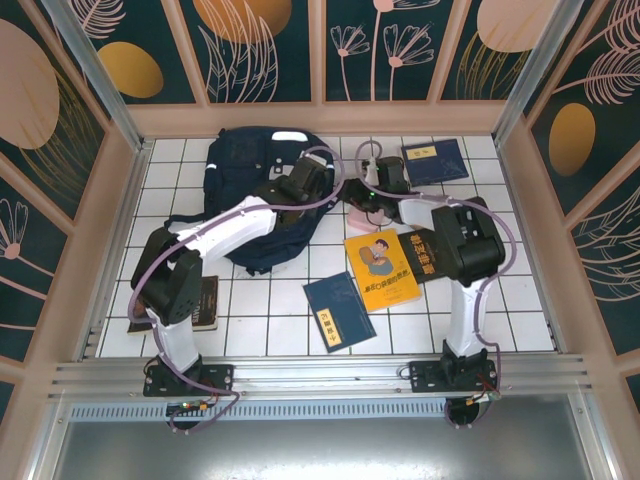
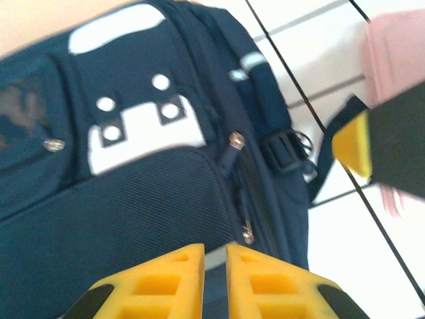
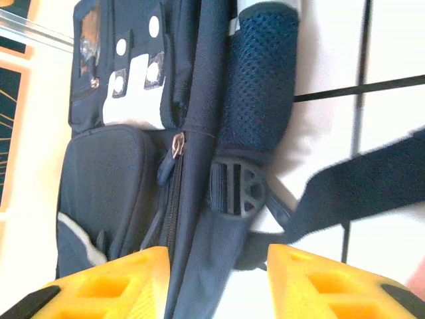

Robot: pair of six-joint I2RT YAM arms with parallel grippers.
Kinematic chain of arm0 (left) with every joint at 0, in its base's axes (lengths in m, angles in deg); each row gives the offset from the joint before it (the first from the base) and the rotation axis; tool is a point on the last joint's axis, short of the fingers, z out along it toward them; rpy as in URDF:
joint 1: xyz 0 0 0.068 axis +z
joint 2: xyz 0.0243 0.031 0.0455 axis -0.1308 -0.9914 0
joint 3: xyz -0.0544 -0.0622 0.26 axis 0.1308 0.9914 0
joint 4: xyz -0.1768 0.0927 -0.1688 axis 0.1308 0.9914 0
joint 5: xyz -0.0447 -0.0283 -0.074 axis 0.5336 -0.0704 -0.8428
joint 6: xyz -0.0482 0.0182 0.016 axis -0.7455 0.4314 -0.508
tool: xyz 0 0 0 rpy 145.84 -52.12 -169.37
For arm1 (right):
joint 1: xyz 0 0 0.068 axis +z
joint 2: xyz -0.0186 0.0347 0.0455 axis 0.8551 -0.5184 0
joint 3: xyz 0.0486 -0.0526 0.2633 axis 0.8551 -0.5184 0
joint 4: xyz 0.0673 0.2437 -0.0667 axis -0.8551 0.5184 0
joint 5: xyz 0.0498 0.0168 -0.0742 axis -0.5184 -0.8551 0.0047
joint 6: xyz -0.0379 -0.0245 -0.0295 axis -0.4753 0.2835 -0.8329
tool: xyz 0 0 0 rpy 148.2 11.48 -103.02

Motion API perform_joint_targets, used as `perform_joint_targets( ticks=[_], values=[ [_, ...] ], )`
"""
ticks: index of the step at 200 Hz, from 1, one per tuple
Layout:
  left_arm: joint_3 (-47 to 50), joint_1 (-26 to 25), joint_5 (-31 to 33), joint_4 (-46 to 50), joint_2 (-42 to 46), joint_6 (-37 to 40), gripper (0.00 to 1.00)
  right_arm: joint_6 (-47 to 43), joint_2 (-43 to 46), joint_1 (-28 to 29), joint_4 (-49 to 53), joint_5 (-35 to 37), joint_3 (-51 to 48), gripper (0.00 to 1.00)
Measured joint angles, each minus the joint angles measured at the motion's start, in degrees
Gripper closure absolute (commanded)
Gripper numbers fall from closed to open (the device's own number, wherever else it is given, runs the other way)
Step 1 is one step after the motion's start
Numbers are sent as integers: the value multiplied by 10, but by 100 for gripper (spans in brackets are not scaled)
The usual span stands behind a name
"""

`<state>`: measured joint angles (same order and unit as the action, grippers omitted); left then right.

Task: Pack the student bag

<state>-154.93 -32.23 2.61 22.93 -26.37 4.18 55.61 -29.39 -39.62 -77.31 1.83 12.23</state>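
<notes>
Top view: the student bag [image 1: 240, 170] is seen lying flat beneath the left gripper [image 1: 300, 188], with the right gripper [image 1: 383, 178] just beside its edge. Left wrist: fingers [image 2: 166, 279] are nearly together; a grasp cannot be told. A metal zipper pull [image 2: 234, 143] lies just ahead and should be pinched squarely. Right wrist: jaws are parted astride the limp woven side seam, mesh shoulder strap ahead; bracing is advised.

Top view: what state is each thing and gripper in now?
student bag: lying flat, front up, visible zip looks closed.
yellow book: closed, flat, outside the bag.
near navy book: closed, flat, outside.
far navy book: closed, flat, outside.
left gripper: fingers almost together over the bag, grip unclear.
right gripper: open, straddling the bag's side.
</notes>
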Motion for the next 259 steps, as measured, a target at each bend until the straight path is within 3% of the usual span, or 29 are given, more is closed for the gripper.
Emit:
perform_joint_targets(
  ticks=[32,46,68,100,124,138,150,193,259],
  values=[
    [11,-11,-40,18,-23,5,75,16,62,-28,-36,4,-49,54],
    [11,-23,-42,18,-42,6,63,24,79,-37,-49,4,-64,53],
    [11,-35,-38,24,-74,12,54,30,98,-45,-61,4,-84,53],
    [11,-35,-17,26,-105,14,54,39,121,-48,-72,4,-108,52],
    [11,-37,22,26,-121,14,62,43,126,-48,-82,4,-111,52],
    [11,-38,52,25,-129,16,77,45,126,-48,-86,2,-112,52],
    [12,-38,71,23,-132,12,100,49,126,-48,-89,2,-113,52],
    [13,-38,97,21,-124,13,100,54,126,-48,-95,-3,-113,52],
    [3,-32,102,29,-24,15,100,53,121,-27,-96,-17,-110,54]
  ],
)
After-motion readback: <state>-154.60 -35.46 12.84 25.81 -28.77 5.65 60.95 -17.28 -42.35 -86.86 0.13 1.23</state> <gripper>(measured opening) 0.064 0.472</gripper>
